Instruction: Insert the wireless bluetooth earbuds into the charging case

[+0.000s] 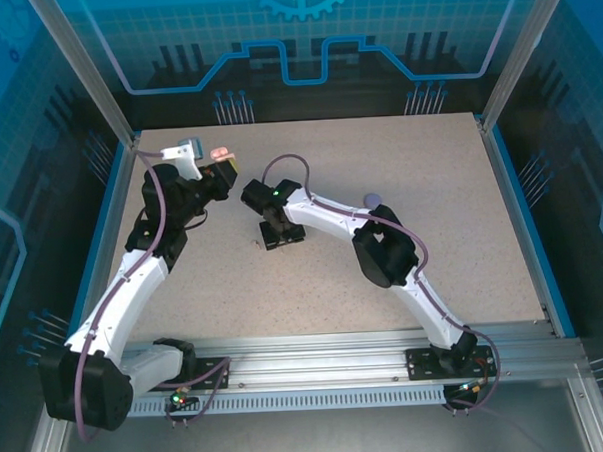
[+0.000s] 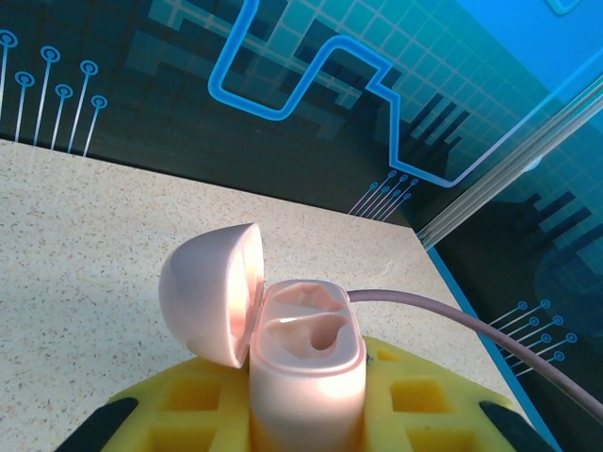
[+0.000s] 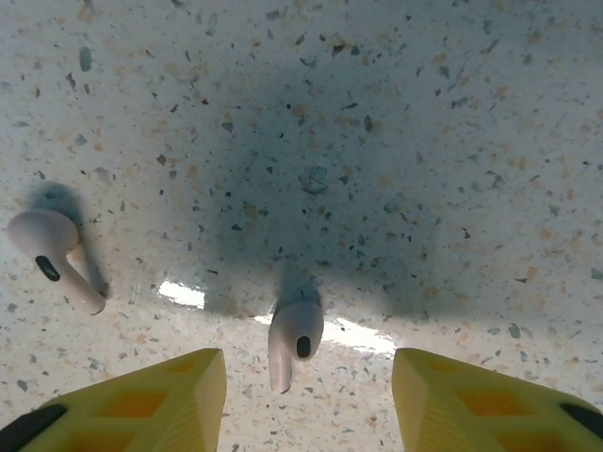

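pink case held open at the far left, right jaws lowered over an earbud

the charging case (image 2: 306, 372), pale pink, is held upright by the left jaws, which are closed on its lower body; yellow pads (image 2: 188, 410) are seen pressed against it on either side. its lid (image 2: 212, 292) is swung open to one side, and two hollow seats are seen in the top of the body. in the top view the case (image 1: 219, 152) is carried by the left arm (image 1: 133, 273) above the far left part of the table (image 1: 434, 280), close to the far edge. a purplish cable (image 2: 452, 320) is seen running past the case.

the right jaws are pointed down at the table, left of its middle, at the end of the right arm (image 1: 383, 247). they are held partly open, with a clear gap between the two yellow fingers (image 3: 141, 410). one pale pink earbud (image 3: 294, 339) is laid on the table within that gap, its stem toward the camera, and is touched by neither finger. a second pale pink earbud (image 3: 57, 254) is laid on the table near it, outside the gap. a shadow is cast on the table around both.

a small round lilac object (image 1: 372, 198) is seen on the table just beside the right arm, near the table's middle.
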